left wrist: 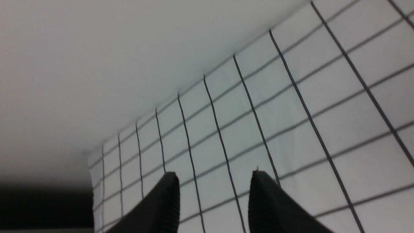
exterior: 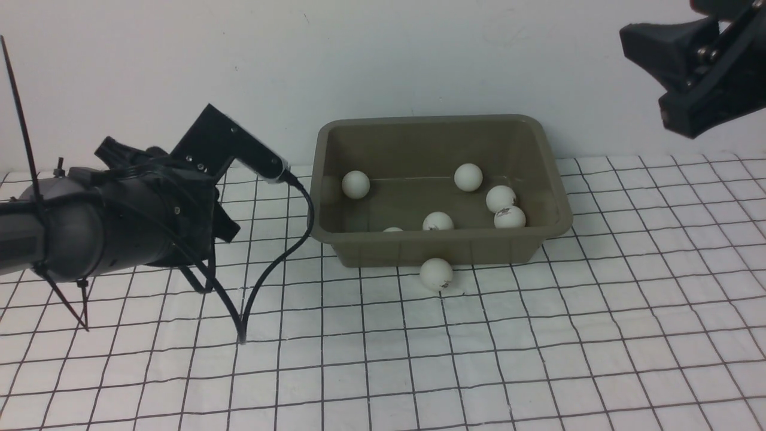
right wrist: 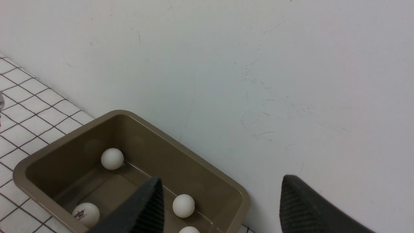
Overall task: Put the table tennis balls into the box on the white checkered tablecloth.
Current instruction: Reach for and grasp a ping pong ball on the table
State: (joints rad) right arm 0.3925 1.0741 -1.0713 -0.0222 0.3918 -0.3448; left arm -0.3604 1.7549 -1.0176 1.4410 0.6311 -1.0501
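Observation:
The olive-grey box [exterior: 556, 179] stands at the back middle of the white checkered tablecloth [exterior: 538, 347], against the wall. Several white table tennis balls lie inside it, such as one [exterior: 356, 184] at its left and one [exterior: 468, 177] at the back. One more ball [exterior: 436, 274] rests on the cloth, touching the box's front wall. My left arm [exterior: 119, 221] hangs low at the left; its gripper [left wrist: 215, 178] is open over bare cloth [left wrist: 291, 113]. My right gripper [exterior: 643, 72] is raised high at the right, open [right wrist: 221, 183] and empty, to the right of the box [right wrist: 155, 152].
A white wall [exterior: 419, 60] runs right behind the box. A black cable [exterior: 269, 269] loops from the left wrist down to the cloth, left of the box. Cloth [right wrist: 29, 106] stretches on both sides of the box.

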